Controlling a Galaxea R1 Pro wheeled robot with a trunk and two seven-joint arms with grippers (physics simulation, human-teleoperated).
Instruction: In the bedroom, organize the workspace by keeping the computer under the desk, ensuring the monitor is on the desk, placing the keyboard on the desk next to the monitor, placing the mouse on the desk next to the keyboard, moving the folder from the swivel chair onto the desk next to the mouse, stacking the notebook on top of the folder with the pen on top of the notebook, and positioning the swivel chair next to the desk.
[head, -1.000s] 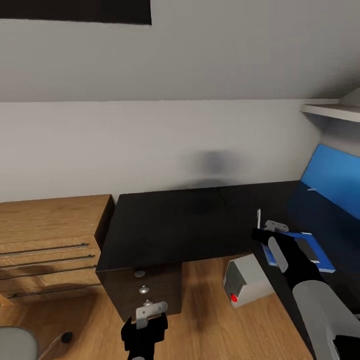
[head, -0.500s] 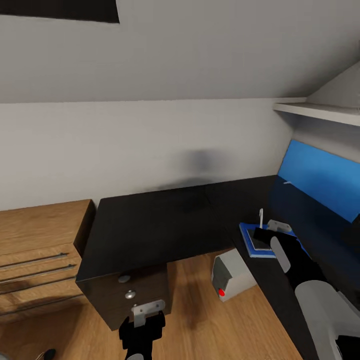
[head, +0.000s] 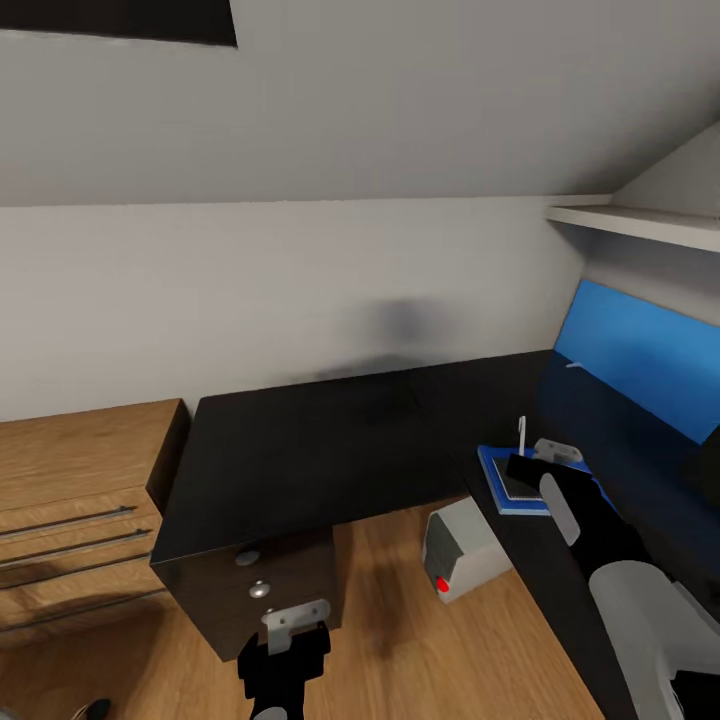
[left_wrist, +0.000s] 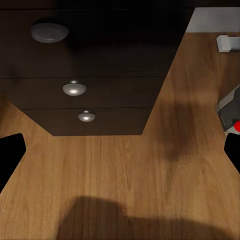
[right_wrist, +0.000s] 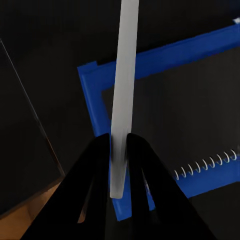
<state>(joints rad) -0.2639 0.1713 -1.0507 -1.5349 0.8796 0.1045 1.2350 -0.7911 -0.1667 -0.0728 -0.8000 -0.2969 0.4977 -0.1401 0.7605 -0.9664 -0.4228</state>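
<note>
We are in an attic bedroom set up as a home workspace. Pale grey walls slope inward overhead, with the dark edge of a skylight at the top. A glossy black desk runs into the corner, backed by a bright blue panel, with knobbed drawers beneath its near edge. A small grey computer tower stands on the light wood floor. A low wooden drawer unit sits beside the desk, and a white shelf hangs above.
</note>
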